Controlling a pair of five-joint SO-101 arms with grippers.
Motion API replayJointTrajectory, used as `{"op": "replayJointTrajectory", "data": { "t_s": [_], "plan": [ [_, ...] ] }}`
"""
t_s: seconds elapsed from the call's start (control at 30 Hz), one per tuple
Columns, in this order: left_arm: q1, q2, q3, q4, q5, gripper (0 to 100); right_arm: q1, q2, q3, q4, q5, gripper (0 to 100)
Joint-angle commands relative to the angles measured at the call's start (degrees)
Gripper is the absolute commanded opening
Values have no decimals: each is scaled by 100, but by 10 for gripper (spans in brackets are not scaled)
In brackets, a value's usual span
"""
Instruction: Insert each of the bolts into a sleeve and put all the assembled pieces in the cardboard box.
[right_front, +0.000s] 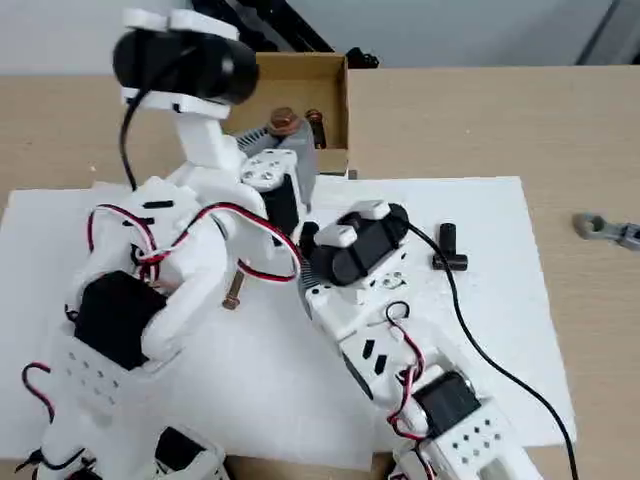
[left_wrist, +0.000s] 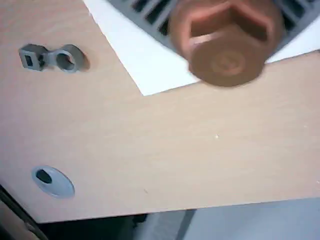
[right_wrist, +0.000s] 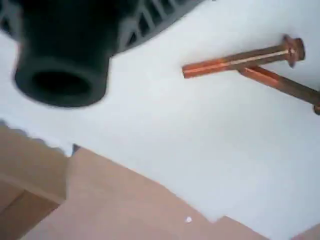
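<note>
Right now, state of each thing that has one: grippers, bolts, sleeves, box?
left gripper: shut on bolt, held off the table
right gripper: shut on sleeve
loose bolts: two, lying bare on white sheet
loose sleeves: two, lying on the sheet
cardboard box: open top

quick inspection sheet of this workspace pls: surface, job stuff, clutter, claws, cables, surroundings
surface: wooden table with a white sheet under both arms
job's things: held bolt in the left claw; held sleeve in the right claw; two loose bolts crossed on the sheet; two spare sleeves touching on the sheet; box at the sheet's far edge
clutter: grey wrench-like part on the bare table
grippers: left claw shut on the bolt, by the box; right claw shut on the sleeve, over the sheet
cables: red wires on the arms; black cable across the sheet
surroundings: grey grommet in the tabletop
</note>
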Motion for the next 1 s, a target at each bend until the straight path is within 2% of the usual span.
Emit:
{"op": "replayJointTrajectory", "data": {
  "t_s": [0.0,0.4,0.57,0.97],
  "plan": [
    [70,-62,-48,88,44,5,84,-444,44,-84,79,3],
    [132,-62,-40,158,114,5,84,-1842,826,-286,220,3],
    [571,-53,259,88,97,5,84,-1903,914,-286,185,3],
    [413,-97,576,-9,114,5,101,-1947,870,-295,176,3]
  ]
}}
